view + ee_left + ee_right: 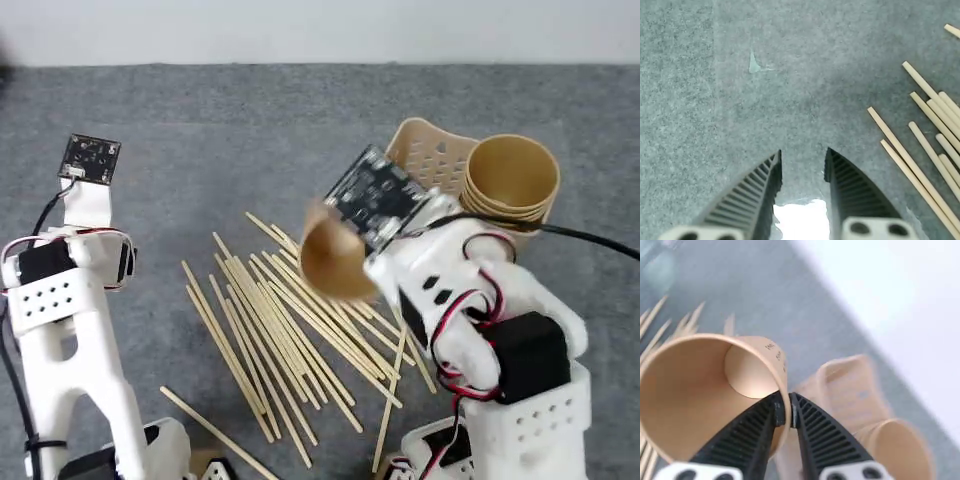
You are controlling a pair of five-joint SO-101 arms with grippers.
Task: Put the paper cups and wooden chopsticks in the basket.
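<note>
My right gripper (pixel 784 412) pinches the rim of a paper cup (pixel 700 390), one finger inside and one outside, holding it on its side over the spread of chopsticks (pixel 280 340). Just beyond the fingertips sits the basket (pixel 845 390), partly covered by a stack of cups (pixel 895 450) in it. My left gripper (pixel 802 165) hangs with its jaws apart over the mat (pixel 790 75), gripping nothing. Chopstick ends lie off to one side of it, cut off by the frame edge.

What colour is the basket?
The basket is pale beige with a perforated wall, clearest in the high view.
</note>
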